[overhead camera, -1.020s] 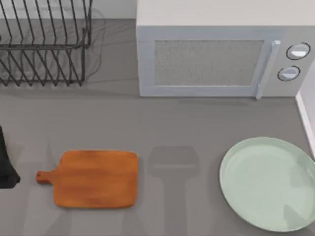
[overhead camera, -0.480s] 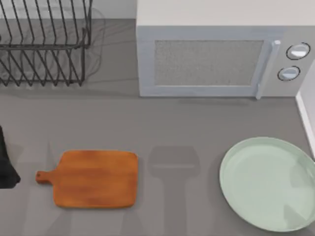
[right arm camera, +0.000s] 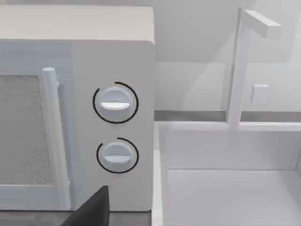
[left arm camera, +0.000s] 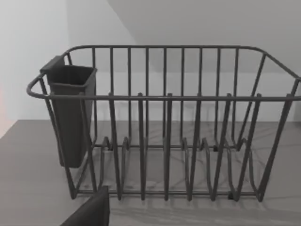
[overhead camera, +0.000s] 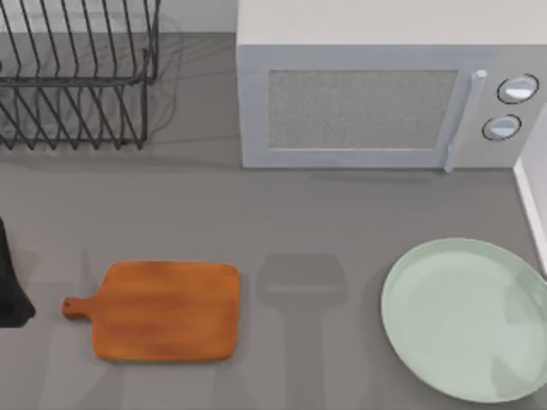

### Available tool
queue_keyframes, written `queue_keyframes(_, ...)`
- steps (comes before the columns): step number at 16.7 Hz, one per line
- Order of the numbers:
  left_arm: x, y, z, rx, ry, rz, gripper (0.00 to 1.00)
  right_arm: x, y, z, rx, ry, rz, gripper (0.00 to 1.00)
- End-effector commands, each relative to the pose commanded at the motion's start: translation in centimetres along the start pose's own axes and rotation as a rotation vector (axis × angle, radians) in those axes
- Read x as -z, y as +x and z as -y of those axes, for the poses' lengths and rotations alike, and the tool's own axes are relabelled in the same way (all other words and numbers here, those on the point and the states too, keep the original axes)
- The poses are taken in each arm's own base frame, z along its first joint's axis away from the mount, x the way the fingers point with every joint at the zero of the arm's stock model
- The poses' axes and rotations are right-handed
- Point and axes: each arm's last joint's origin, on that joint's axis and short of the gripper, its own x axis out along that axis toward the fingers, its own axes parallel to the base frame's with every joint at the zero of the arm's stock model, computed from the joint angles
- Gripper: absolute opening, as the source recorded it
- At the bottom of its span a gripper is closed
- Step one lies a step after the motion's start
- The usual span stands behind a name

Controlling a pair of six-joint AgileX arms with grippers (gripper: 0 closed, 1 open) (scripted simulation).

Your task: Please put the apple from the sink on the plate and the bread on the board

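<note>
1. Plate (overhead camera: 466, 318) lies empty at the table's right; board (overhead camera: 165, 310) bare at left.
2. Sink (right arm camera: 225, 155) faces our right arm (nearer); we judge the apple inside.
3. Finger spread: cannot tell.
</note>
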Motion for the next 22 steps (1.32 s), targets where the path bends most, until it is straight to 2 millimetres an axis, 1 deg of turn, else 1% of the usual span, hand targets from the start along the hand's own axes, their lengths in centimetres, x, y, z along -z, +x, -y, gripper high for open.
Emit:
queue_keyframes(3, 0.0, 0.0, 0.0, 0.0, 0.0, 0.0, 1.0, -2.5, 0.5, 0.3, 0.022, -0.021, -0.113, 1.0)
queue_keyframes(6, 0.0, 0.0, 0.0, 0.0, 0.0, 0.0, 1.0, -5.6, 2.3, 0.8, 0.047, -0.045, -0.297, 1.0)
queue_keyframes(7, 0.0, 0.0, 0.0, 0.0, 0.0, 0.0, 1.0, -6.6, 3.3, 1.0, 0.054, -0.053, -0.37, 1.0)
queue_keyframes(9, 0.0, 0.0, 0.0, 0.0, 0.0, 0.0, 1.0, -8.3, 6.0, 1.7, 0.065, -0.063, -0.529, 1.0)
queue_keyframes(11, 0.0, 0.0, 0.0, 0.0, 0.0, 0.0, 1.0, -9.2, 9.4, 2.5, 0.071, -0.069, -0.699, 1.0)
queue_keyframes(12, 0.0, 0.0, 0.0, 0.0, 0.0, 0.0, 1.0, -9.4, 11.3, 3.1, 0.071, -0.069, -0.785, 1.0)
queue_keyframes(13, 0.0, 0.0, 0.0, 0.0, 0.0, 0.0, 1.0, -9.3, 13.3, 3.7, 0.069, -0.067, -0.87, 1.0)
queue_keyframes(15, 0.0, 0.0, 0.0, 0.0, 0.0, 0.0, 1.0, -8.3, 17.2, 5.0, 0.061, -0.06, -1.035, 1.0)
queue_keyframes(18, 0.0, 0.0, 0.0, 0.0, 0.0, 0.0, 1.0, -5.5, 22.2, 7.0, 0.039, -0.038, -1.254, 1.0)
queue_keyframes(20, 0.0, 0.0, 0.0, 0.0, 0.0, 0.0, 1.0, -3.4, 24.7, 8.2, 0.021, -0.022, -1.371, 1.0)
queue_keyframes(22, 0.0, 0.0, 0.0, 0.0, 0.0, 0.0, 1.0, -1.5, 26.4, 9.1, 0.006, -0.007, -1.455, 1.0)
